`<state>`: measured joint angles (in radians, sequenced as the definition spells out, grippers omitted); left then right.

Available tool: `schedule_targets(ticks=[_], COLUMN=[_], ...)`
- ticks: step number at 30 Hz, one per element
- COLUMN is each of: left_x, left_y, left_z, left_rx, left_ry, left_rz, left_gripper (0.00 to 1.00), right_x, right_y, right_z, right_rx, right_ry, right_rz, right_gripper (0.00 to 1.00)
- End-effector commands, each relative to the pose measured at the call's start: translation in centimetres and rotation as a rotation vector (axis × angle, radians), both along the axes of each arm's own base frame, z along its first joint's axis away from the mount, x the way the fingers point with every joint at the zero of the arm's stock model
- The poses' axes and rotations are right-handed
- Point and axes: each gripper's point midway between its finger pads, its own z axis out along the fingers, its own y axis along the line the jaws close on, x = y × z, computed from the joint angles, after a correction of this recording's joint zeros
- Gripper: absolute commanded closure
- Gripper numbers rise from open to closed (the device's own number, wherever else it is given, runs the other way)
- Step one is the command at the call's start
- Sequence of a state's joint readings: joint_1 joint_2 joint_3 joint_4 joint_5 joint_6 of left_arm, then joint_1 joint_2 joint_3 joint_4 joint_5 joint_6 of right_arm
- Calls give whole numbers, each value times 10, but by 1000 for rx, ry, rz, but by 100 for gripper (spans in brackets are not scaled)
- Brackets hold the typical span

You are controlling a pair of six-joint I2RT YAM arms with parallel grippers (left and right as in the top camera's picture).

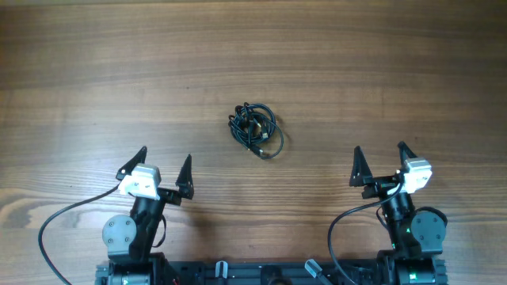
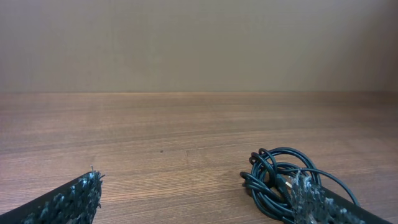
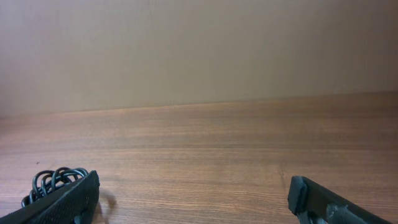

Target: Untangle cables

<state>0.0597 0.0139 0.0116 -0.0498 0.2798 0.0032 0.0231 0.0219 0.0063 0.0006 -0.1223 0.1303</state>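
1. My left gripper (image 1: 165,154) and right gripper (image 1: 379,148): spread wide, empty.
2. Cables (image 1: 255,129): knotted clump on the desk (image 1: 396,63), between them, farther out.
3. Risk: if I pinch several strands together, the knot likely tightens.

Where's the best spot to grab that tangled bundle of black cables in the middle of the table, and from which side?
Probably the slack loop bulging from the lower-right edge of the cables in the overhead view. Come straight down from above, jaws straddling that single strand; the centre is a dense knot lying flat on the table.
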Motion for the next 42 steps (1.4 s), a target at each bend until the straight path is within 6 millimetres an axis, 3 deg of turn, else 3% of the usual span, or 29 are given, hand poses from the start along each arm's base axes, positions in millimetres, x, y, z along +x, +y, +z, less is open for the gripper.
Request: schedule_targets(ticks=[1,35,42], left_x=[-1,-1,-1], left_y=[-2,-2,-2], left_z=[-1,-1,-1], left_rx=[15,15,15], left_ry=[-4,-4,-4], left_rz=[-13,-13,-13], left_gripper=[0,0,0], right_x=[0,0,0], right_y=[-1,-1,-1], right_z=[3,3,3], right_rx=[7,11,188], right_ry=[-11,-11,14], right_rz=[-6,-6,-8], right_gripper=[0,0,0])
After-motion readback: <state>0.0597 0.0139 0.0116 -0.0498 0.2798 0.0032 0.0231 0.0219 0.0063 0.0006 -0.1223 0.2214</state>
